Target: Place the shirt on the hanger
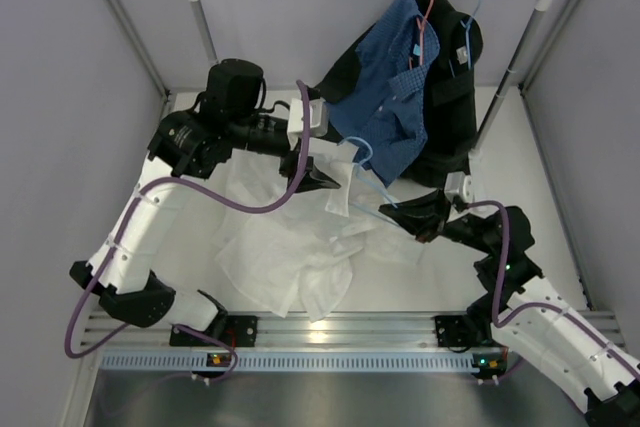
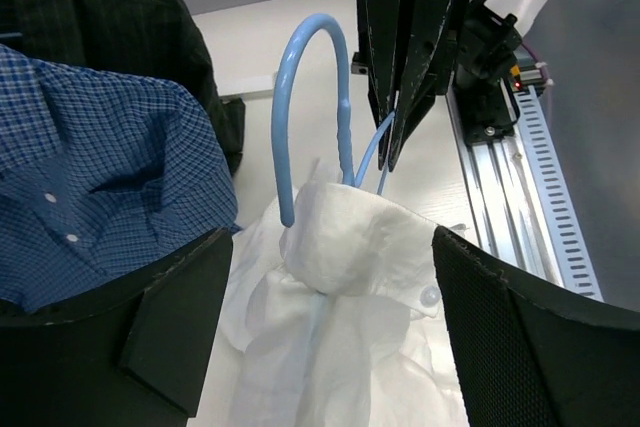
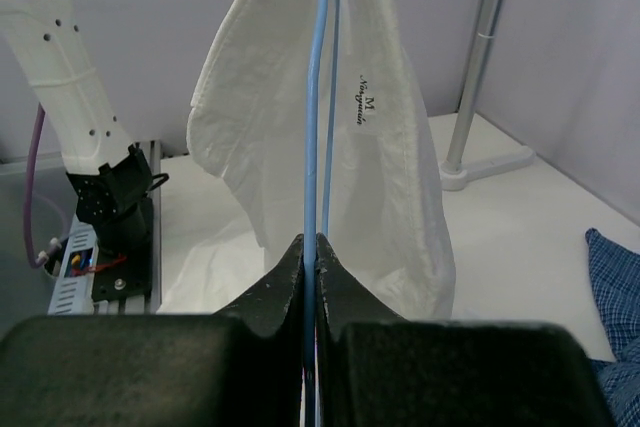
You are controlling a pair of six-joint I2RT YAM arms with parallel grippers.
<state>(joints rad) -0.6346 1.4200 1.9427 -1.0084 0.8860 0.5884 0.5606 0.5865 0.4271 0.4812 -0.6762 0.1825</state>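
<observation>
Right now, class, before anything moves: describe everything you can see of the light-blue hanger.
The hanger is thin, smooth, light-blue and wire-like. Its rounded hook curves free, touching nothing visible. Below the hook its slim wires run into the right gripper, whose fingers are shut on them. The white shirt is bunched around its neck and partly draped over it, hiding part of the frame. The left gripper is open beside it, not gripping it.

White arms (image 1: pixel 130 232) carry black joints (image 1: pixel 138 301), purple cables (image 1: pixel 238 208) and black fingers (image 3: pixel 268 297).
</observation>
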